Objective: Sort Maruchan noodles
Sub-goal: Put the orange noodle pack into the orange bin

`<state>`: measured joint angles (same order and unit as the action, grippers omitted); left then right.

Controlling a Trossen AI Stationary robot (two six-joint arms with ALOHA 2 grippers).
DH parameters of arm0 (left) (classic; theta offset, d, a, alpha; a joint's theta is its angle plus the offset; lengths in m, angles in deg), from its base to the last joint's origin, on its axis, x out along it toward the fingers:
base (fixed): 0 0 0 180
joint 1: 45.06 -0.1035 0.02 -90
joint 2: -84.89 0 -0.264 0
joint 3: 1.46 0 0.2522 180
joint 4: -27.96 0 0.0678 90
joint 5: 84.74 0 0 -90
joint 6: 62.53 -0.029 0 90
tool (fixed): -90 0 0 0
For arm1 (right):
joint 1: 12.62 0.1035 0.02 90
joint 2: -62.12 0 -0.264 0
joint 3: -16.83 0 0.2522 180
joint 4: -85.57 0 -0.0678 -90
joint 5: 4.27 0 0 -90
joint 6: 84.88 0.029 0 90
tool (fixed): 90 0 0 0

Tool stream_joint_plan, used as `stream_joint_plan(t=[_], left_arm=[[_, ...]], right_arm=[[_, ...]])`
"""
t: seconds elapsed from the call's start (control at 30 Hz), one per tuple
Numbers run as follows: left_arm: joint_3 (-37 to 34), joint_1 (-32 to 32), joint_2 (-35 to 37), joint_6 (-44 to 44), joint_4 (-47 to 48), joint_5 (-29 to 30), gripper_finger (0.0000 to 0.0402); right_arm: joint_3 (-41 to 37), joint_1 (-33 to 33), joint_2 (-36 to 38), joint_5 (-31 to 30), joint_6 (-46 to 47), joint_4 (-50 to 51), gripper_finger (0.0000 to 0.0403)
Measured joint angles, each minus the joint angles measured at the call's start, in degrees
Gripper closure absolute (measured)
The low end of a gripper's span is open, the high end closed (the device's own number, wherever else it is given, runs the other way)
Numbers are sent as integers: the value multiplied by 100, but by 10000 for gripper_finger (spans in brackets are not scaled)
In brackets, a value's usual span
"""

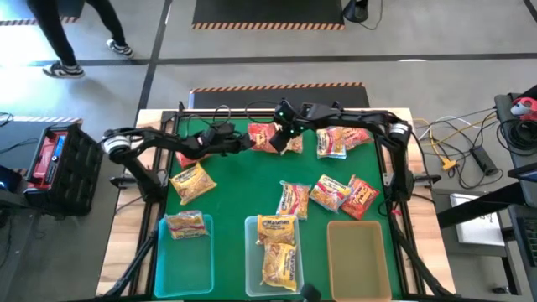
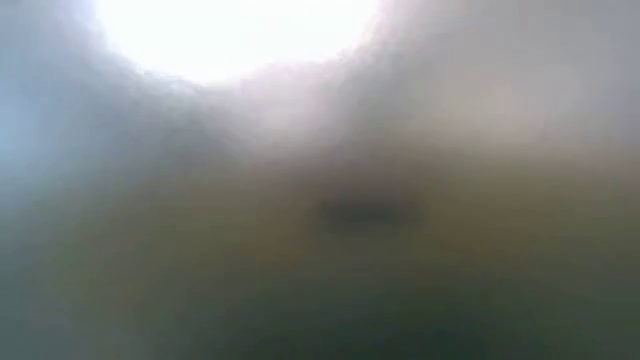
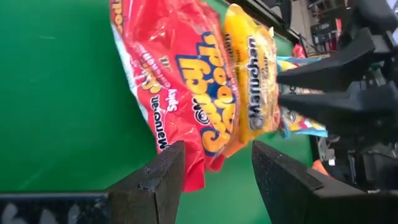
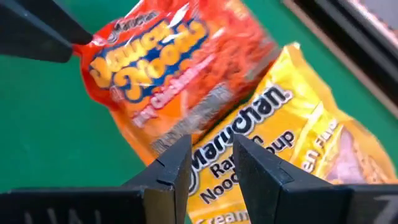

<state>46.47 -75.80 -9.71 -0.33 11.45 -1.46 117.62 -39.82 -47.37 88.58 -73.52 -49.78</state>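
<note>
1. Two crinkly plastic noodle packets are lying overlapped at the far centre of the green tabletop (image 1: 235,205): a red crinkly plastic packet (image 3: 180,81) and a yellow crinkly plastic packet (image 4: 273,143), touching each other.
2. The left gripper (image 1: 245,143) is reaching in from the left side. In its wrist view its fingers (image 3: 155,180) are standing part open, with the lower edge of the red packet lying in the gap between them; whether the pads are pressing on it, I cannot tell.
3. The right gripper (image 1: 284,126) is hovering over the same pair from the right side. Its fingers (image 4: 171,165) are standing narrowly apart, straddling the near edge of the yellow packet where it is meeting the red one; contact cannot be confirmed.
4. Other packets are lying loose: one yellow packet (image 1: 192,183) at left, and a cluster (image 1: 342,193) at right.
5. Three translucent rectangular bins are sitting along the near edge: the left bin (image 1: 186,262) is holding one packet, the middle bin (image 1: 252,260) is holding yellow ones, and the right bin (image 1: 359,260).
6. The low view is showing only blur.
</note>
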Motion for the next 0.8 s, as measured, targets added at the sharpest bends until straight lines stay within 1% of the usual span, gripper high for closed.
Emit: stream_joint_plan(t=[0.1,0.2,0.3,0.4,0.47,0.53,0.6,0.8], left_arm=[[332,0,-274,9,41,5,233],[553,2,-365,-81,154,-89,233],[604,4,-282,-246,409,-319,233],[553,4,-57,-390,836,-365,233],[544,4,47,-496,1252,-264,233],[530,-5,121,-572,1508,-37,233],[536,-48,149,-588,1433,139,233],[725,-127,-69,-645,1291,164,233]], right_arm=[[76,-58,-165,64,-47,14,296],[83,-63,-297,179,-95,57,298],[92,-59,-339,209,-139,55,298],[101,-68,-350,197,-163,62,299],[101,-101,-352,126,-196,39,301],[101,-143,-352,33,-207,-1,303],[101,-180,-355,-9,-241,5,303],[101,-225,-504,8,-243,-17,303]])
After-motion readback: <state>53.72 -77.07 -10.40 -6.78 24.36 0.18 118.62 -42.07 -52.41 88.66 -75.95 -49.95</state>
